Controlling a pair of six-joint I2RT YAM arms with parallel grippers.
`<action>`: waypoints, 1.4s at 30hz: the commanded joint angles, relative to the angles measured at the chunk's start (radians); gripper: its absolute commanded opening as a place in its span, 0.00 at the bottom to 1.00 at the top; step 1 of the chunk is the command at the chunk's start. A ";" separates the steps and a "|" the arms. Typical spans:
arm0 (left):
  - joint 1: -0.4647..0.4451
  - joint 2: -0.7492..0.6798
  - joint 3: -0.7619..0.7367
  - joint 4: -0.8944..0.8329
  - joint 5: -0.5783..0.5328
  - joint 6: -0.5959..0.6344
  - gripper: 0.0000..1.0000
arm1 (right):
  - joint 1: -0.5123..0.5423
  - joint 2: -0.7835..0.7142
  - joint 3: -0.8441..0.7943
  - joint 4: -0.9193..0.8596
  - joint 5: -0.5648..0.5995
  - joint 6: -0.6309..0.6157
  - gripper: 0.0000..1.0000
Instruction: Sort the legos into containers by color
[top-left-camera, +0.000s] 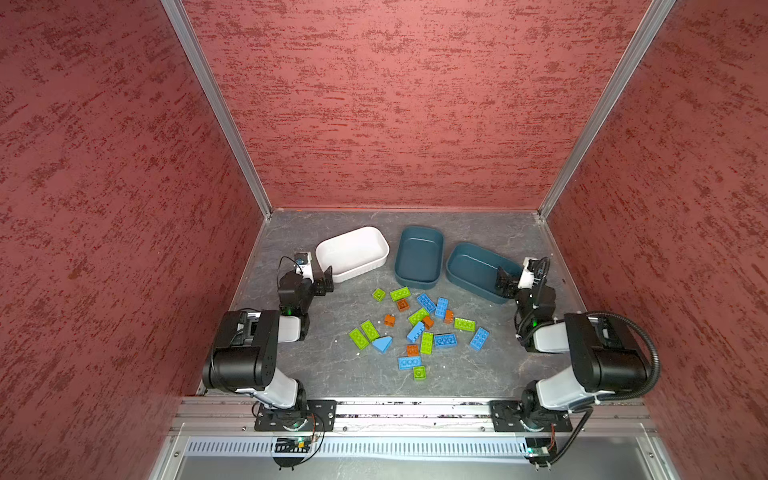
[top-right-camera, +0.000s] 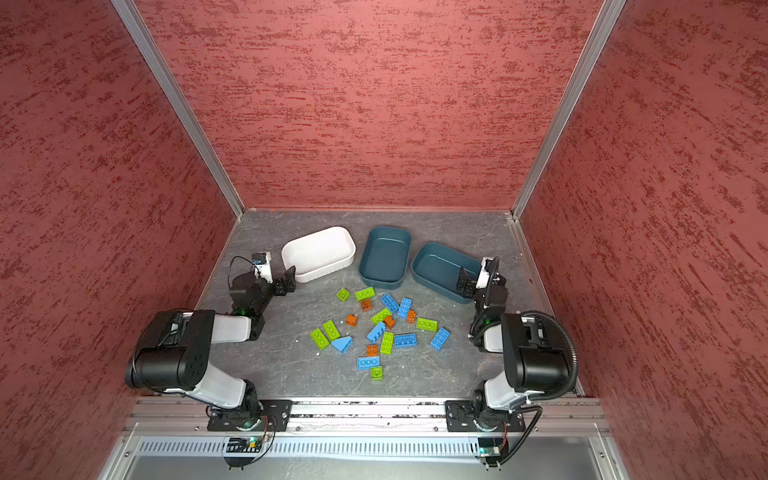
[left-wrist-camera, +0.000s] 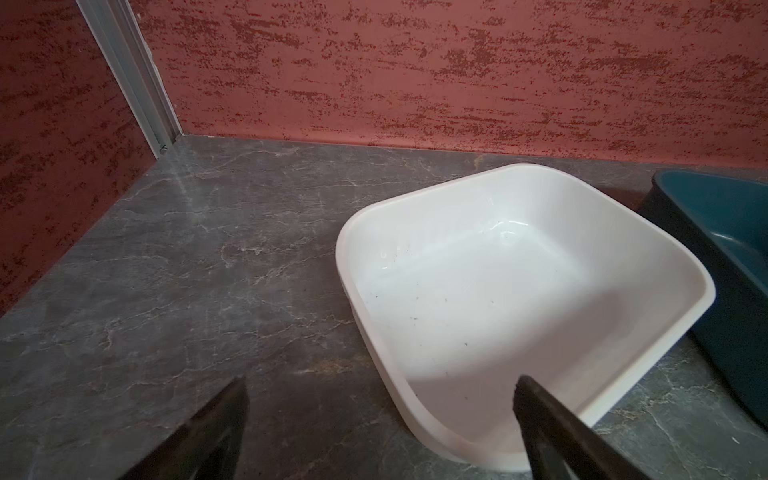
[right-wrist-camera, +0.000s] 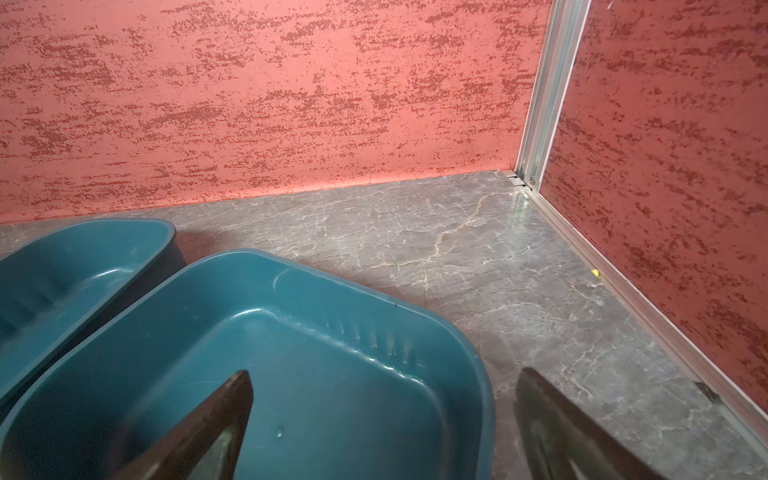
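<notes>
My three containers sit in a row along the far part of the table (top-left-camera: 478, 374). The white tub (top-left-camera: 365, 270) is at the left, the middle teal tub (top-left-camera: 419, 257) is next to it with a gap between, and the right teal tub (top-left-camera: 469, 266) lies just beside that one; I cannot tell whether the two touch. In my left wrist view the white tub's floor is bare but for a few dark specks. In my right wrist view both teal tubs show only smooth, bare floors.

All the legos (top-left-camera: 415, 331) lie loose on the table in front of the tubs, between my arms — green, blue and orange-brown mixed in one scatter.

My left gripper (top-left-camera: 326, 280) is spread wide and holds nothing; one finger hangs over the white tub's near corner, the other over the table. My right gripper (top-left-camera: 505, 282) is equally wide and also holds nothing — one finger over the right teal tub's inside, the other over the table beside it.
</notes>
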 joint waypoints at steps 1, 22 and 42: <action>0.006 -0.008 0.008 0.012 0.015 -0.014 0.99 | 0.003 0.005 0.018 0.016 -0.014 -0.016 0.99; 0.010 -0.008 0.009 0.012 0.023 -0.016 0.99 | 0.004 0.006 0.020 0.013 -0.015 -0.015 0.99; -0.085 -0.479 0.285 -0.951 -0.154 -0.313 0.99 | 0.005 -0.459 0.162 -0.539 -0.252 0.006 0.99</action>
